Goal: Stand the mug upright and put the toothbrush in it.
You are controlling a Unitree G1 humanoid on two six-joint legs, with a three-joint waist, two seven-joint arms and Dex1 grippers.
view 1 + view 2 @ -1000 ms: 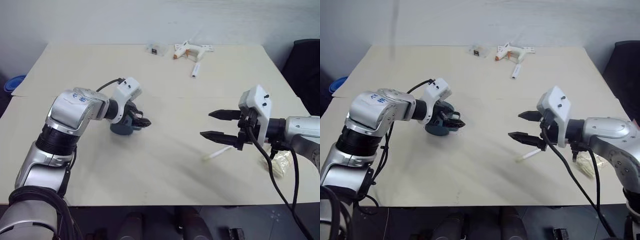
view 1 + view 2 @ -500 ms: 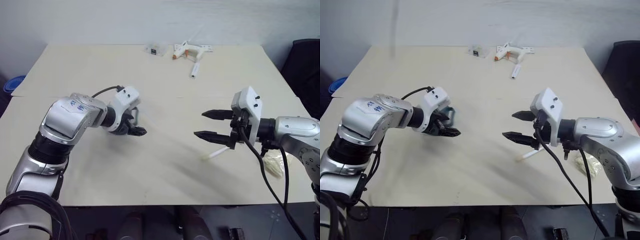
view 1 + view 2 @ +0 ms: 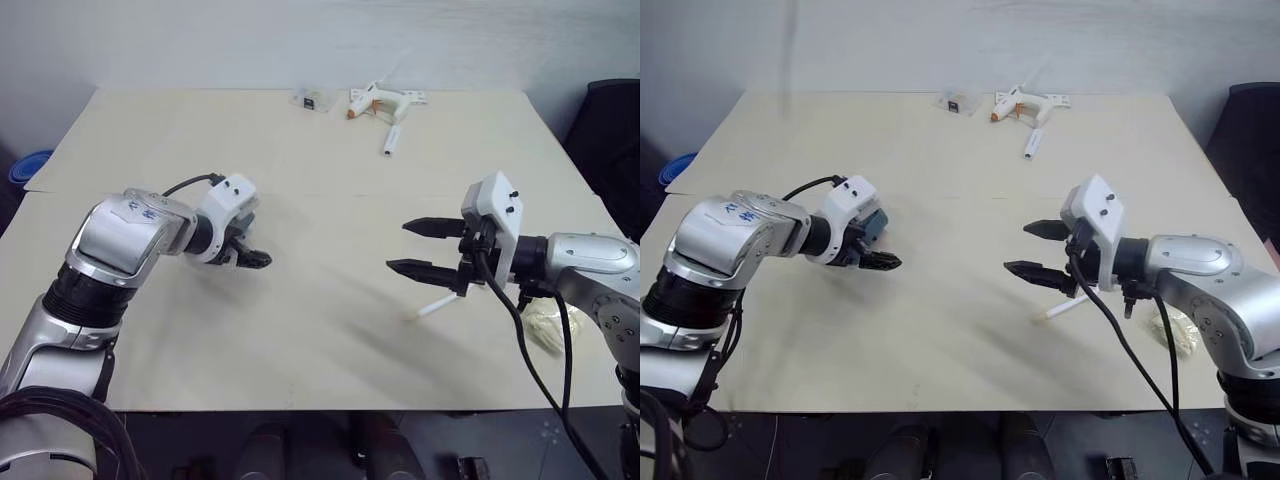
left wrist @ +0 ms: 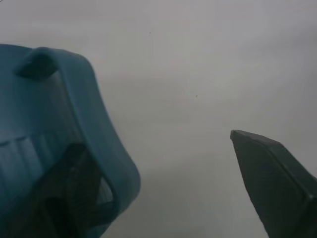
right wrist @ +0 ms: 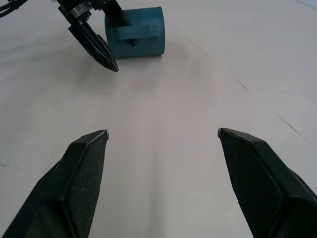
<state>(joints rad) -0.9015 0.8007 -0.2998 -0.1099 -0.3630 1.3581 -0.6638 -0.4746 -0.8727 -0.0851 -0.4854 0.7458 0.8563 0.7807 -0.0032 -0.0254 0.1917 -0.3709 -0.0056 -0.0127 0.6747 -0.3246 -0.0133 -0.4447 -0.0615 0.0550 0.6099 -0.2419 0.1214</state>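
The teal mug (image 5: 141, 29) lies on its side on the table, left of centre, and is mostly hidden behind my left hand in the head views (image 3: 876, 222). My left gripper (image 3: 880, 252) is open around the mug's handle. One finger (image 4: 69, 193) is tucked through the teal handle and the other finger (image 4: 272, 183) stands well clear outside it. The white toothbrush (image 3: 438, 303) lies flat on the table, right of centre. My right gripper (image 3: 415, 247) hovers well above it, open, with nothing between its fingers.
At the table's far edge lie a white glue gun (image 3: 385, 100), a short white tube (image 3: 390, 142) and a small clear packet (image 3: 312, 99). A crumpled yellowish wrapper (image 3: 550, 325) sits by my right forearm. A dark chair (image 3: 610, 130) stands at the right.
My left hand has swung left and lower, its fingers narrowing a little, and the mug has shifted left with it. The right gripper has held its place, still open.
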